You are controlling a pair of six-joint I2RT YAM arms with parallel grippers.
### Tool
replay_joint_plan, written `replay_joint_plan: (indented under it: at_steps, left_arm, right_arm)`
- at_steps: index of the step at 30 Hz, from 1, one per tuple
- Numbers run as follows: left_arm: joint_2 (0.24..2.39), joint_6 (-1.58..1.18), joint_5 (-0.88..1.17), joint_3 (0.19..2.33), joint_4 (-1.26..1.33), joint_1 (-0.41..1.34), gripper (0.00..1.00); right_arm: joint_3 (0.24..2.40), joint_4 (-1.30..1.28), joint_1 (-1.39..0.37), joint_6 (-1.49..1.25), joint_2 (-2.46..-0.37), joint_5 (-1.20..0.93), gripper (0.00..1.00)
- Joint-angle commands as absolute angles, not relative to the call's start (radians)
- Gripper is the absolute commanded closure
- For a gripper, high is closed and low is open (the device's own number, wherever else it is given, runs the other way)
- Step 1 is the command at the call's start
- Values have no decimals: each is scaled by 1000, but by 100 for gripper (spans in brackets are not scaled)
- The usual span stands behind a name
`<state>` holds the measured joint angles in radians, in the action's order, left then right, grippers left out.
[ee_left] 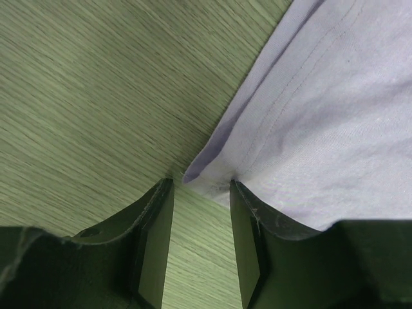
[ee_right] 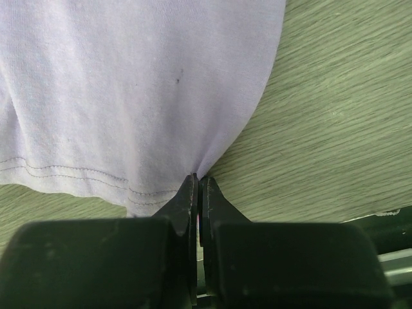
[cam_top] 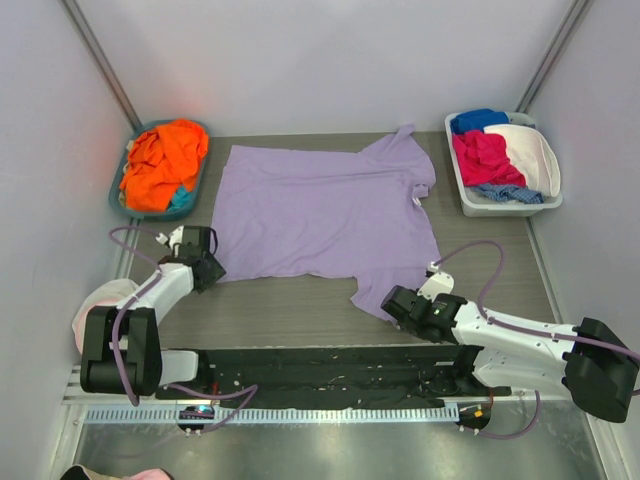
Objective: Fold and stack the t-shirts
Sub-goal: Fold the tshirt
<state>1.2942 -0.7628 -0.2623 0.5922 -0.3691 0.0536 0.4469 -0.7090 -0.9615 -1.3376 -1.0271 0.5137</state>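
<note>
Now, right pincer [ee_right: 198, 181] clenched on lavender t-shirt [ee_right: 129, 84] hem, left pincer [ee_left: 201, 183] released astride corner.

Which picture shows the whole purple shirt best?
Top external view: the whole lavender t-shirt lies spread flat. Left wrist shows only a corner at the open left gripper; right wrist only a sleeve edge pinched by the right gripper.

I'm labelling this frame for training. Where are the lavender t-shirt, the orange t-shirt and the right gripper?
lavender t-shirt [cam_top: 320, 205]: top view, middle of its body.
orange t-shirt [cam_top: 165, 158]: top view, top of the bunched cloth.
right gripper [ee_right: 197, 179]: right wrist view, between its shut fingertips at the shirt's hem.
</note>
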Motion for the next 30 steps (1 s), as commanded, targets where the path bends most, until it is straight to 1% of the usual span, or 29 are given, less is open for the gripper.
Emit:
replay_joint_plan:
  at_steps: [1, 7, 8, 10, 11, 16, 20, 25, 30]
  left_arm:
    - [1299, -767, -287, 615, -333, 35, 56]
    - [1316, -769, -285, 611, -322, 28, 57]
    - [1321, -770, -287, 612, -318, 26, 65]
    - [1336, -772, -285, 620, -322, 21, 87]
    - [1341, -776, -284, 623, -325, 20, 100]
    - [1321, -778, -288, 621, -336, 20, 100]
    - [1266, -766, -301, 632, -365, 20, 100]
    - [1226, -755, -314, 664, -416, 20, 100]
    - [1180, -750, -330, 672, -455, 20, 100]
  right_arm:
    - [482, -718, -968, -1335, -1005, 535, 99]
    - [482, -719, -968, -1330, -1000, 532, 99]
    - [482, -721, -968, -1330, -999, 534, 99]
    - [483, -724, -969, -1328, -997, 534, 99]
    - [485, -727, -968, -1328, -996, 534, 99]
    - [497, -761, -968, -1331, -980, 554, 99]
    - [537, -827, -968, -1336, -954, 595, 99]
    - [646, -981, -966, -1345, -891, 711, 99]
    - [733, -1072, -966, -1354, -851, 782, 99]
